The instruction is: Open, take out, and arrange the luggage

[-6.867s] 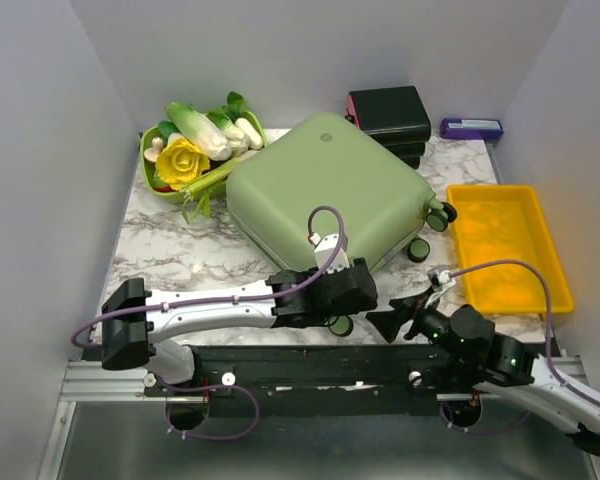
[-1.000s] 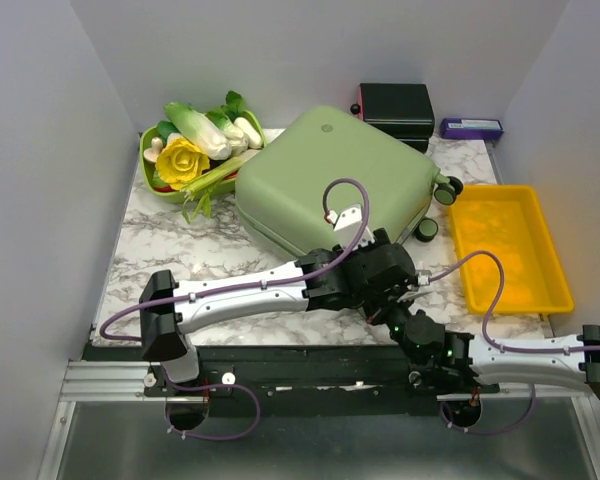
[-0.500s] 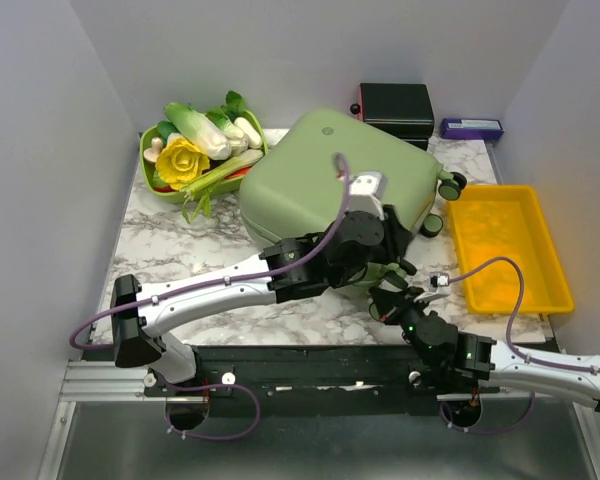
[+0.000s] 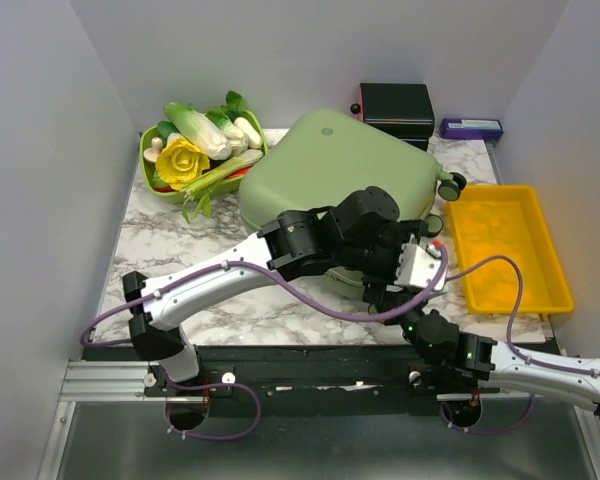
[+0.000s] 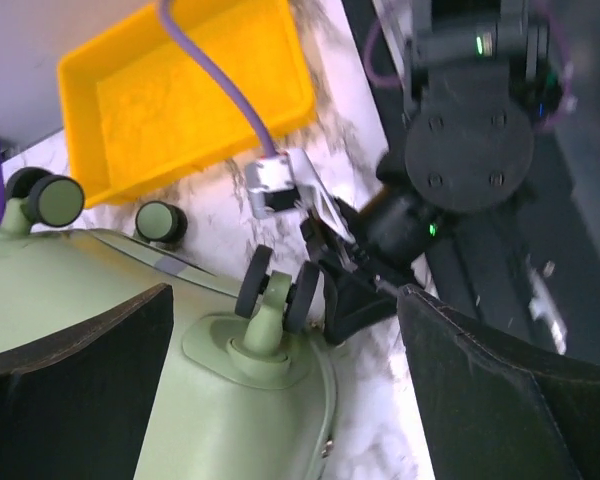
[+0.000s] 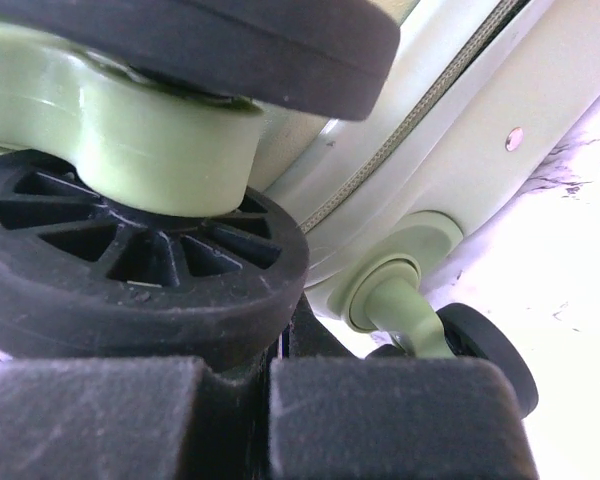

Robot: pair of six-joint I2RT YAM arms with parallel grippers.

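Marbled tabletop (image 4: 180, 265) is seen carrying the luggage (image 4: 330, 170), which lies flat and closed toward the back, beside the yellow tray (image 4: 505, 245). Compared with half a second ago, the left gripper (image 5: 290, 380) has been swung over the near corner and its jaws are now spread wide, holding nothing, above and short of a wheel (image 5: 280, 290). The right gripper (image 6: 270, 420) is kept clenched and empty, tucked against that wheel. The shell is judged not yet opened, so a fresh hold is likely being sought.
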